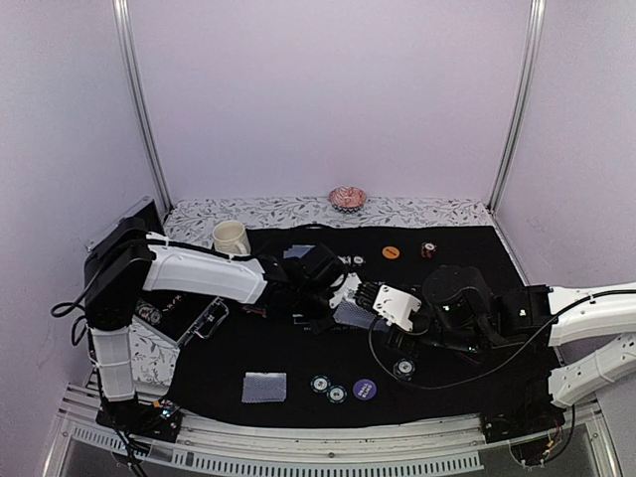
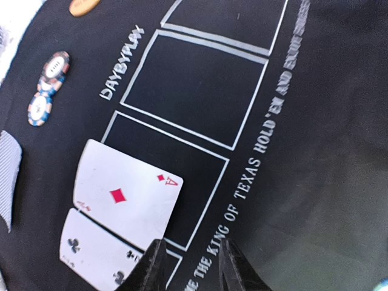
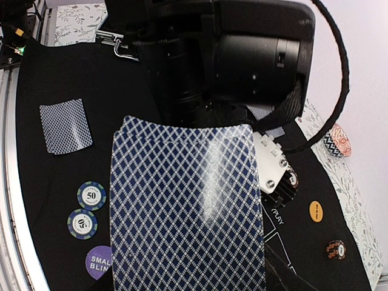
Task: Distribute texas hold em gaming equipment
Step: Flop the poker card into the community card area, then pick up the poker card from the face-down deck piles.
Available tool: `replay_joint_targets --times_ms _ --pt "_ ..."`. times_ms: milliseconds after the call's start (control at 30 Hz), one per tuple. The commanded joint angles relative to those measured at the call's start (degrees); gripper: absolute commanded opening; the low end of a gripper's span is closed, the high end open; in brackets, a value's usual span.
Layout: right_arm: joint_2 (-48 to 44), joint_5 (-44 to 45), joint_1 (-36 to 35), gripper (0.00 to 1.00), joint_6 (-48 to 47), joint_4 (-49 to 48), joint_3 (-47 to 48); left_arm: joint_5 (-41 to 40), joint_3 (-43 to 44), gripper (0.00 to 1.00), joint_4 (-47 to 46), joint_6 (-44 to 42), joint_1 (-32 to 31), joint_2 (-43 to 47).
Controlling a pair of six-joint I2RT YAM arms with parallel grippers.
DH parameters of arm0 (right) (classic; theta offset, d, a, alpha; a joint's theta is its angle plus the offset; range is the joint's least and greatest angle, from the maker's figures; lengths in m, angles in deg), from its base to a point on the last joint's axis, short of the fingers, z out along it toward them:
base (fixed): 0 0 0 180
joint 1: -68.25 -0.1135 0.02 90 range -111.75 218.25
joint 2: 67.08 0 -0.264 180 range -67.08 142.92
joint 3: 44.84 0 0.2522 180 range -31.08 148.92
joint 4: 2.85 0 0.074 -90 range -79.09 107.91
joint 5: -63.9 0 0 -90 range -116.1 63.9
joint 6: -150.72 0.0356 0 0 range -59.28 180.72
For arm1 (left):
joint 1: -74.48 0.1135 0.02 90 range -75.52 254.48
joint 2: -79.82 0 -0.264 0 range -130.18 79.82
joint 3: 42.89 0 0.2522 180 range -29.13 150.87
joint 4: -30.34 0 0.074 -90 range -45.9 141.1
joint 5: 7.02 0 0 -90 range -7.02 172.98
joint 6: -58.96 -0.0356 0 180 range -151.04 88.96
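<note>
Cardstock work: pinching thin, light, slippery, easily creased blue-backed cards point(image 3: 188, 206), seemingly by their near short edge, in the right claw point(image 1: 366, 301) up off the tabletop point(image 1: 298, 211) beyond the purple button point(image 3: 100, 262), holding the left claw point(image 2: 191, 270) narrowly parted and empty farther beyond that button.

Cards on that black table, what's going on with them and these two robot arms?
It looks like a Texas hold'em game being laid out. The right fingers hold a blue-backed deck over the black mat. The left fingers stand apart, empty, beside two face-up cards, an ace of diamonds and a club card, on the mat's printed boxes. Two face-down cards, two chips and a purple button lie near the front edge.
</note>
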Motion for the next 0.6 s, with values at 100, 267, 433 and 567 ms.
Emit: replay_joint_targets --times_ms 100,267,433,567 --pt "-1.7 0.1 0.3 0.56 0.5 -0.3 1.5 6.1 -2.4 0.33 -2.0 4.1 2.2 8.4" --pt "-1.9 0.1 0.3 0.56 0.6 -0.3 1.6 9.3 -6.2 0.42 -2.7 9.0 4.3 16.0" --pt "-1.6 -0.1 0.3 0.56 0.3 -0.6 1.5 13.8 -11.3 0.67 -2.9 17.5 8.5 25.3" --pt "-1.1 -0.3 0.3 0.56 -0.1 -1.5 1.6 23.5 -17.2 0.89 -8.7 24.9 9.8 33.9"
